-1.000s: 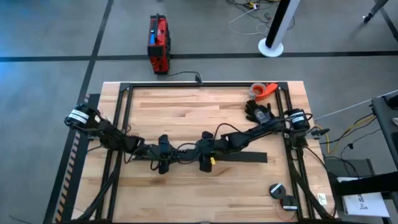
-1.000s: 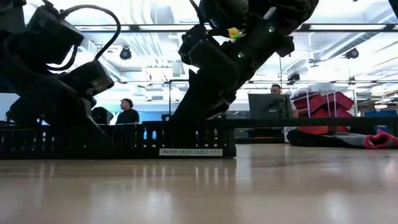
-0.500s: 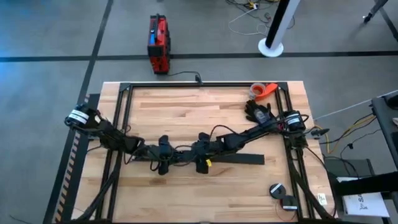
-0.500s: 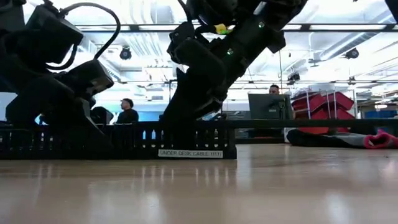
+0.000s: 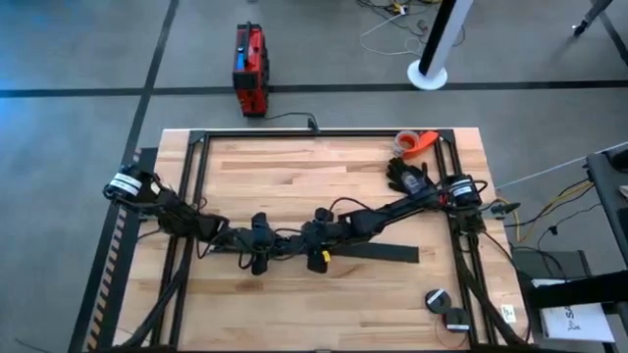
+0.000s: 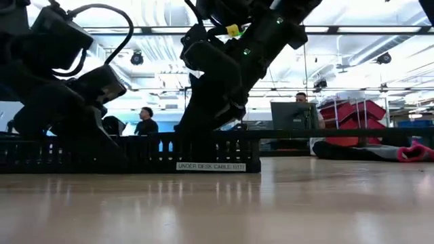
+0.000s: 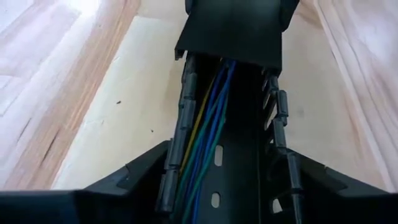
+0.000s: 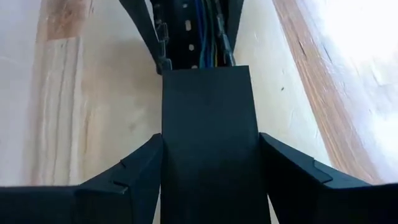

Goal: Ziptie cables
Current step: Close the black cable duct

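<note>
Site: pale butcher-block wooden tabletop (image 5: 294,176) inside a black frame; both dark arms reach to the middle of its near half.

Rail: long black slotted plastic cable rail (image 7: 239,168) lies flat on the tabletop, running left to right in the high view; the low view shows its slotted wall (image 6: 135,152) with a white label reading "UNDER DESK CABLE".

Cables: thin flexible wires, blue, green and yellow (image 7: 208,124), lie bunched lengthwise inside the rail channel; the right wrist view shows the same bunch (image 8: 208,37) emerging beyond a solid black cover section (image 8: 208,124) that sits over the rail.

Left gripper: (image 5: 257,240) low over the rail's left stretch, fingers spread with one on either side of the rail walls (image 7: 143,177); not clamping the wires.

Right gripper: (image 5: 316,243) just beside the left one, over the covered section, holding the black cover between its fingers.

Zip tie: none identifiable in any view; a small yellow mark shows on the right arm near its wrist (image 5: 325,256), nature unclear.

Step in hand (judgement): sliding the cover along onto the rail, with cables gathered in the channel but not yet tied.

Next move calls for (judgement): sliding the cover further left along the rail to close it over the wires without dragging strands out through the slots; the two grippers sit close together, so clearance between them needs care.

Beyond the table: a person seated at a screen (image 6: 144,122), clear of the work.
</note>
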Tool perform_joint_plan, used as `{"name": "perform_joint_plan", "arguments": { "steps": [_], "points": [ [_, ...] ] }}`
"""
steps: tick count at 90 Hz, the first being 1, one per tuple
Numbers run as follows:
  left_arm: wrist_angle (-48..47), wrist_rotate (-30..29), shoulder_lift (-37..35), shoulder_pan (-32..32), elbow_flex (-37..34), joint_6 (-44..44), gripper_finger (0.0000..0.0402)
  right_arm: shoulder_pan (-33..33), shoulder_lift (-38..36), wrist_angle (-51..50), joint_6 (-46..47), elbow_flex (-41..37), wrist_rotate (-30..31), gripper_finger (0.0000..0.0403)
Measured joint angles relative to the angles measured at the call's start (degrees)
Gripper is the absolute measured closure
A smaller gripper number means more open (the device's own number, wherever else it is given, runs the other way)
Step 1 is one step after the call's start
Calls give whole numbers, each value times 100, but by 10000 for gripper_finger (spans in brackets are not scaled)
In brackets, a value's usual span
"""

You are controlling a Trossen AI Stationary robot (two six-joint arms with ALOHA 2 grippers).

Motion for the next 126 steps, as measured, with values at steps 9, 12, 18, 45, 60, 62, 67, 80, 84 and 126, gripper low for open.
{"name": "perform_joint_plan", "arguments": {
  "steps": [9,12,18,45,60,62,67,80,84,126],
  "points": [
    [2,-16,1,0,0,-16,163,-1,0,-12,-132,33,-40,186],
    [2,-21,1,0,0,-17,163,-7,2,38,-234,31,-107,186],
    [29,-12,1,-4,-3,13,166,-12,32,251,-370,23,-292,187],
    [-16,33,14,-5,87,146,165,-35,321,960,-612,33,-524,187],
    [-8,51,19,-13,94,144,164,-43,462,1410,-685,31,-693,187],
    [-8,52,19,-13,94,146,165,-50,464,1421,-653,31,-671,187],
    [-4,50,19,-13,96,155,168,-59,467,1425,-607,37,-592,187],
    [13,35,19,-15,114,221,171,-89,483,1298,-637,170,-507,187],
    [29,17,19,-13,114,237,169,-92,488,1261,-685,202,-507,187],
    [-781,417,-738,-11,113,176,129,-92,490,621,-705,415,-458,188]
  ]
}}
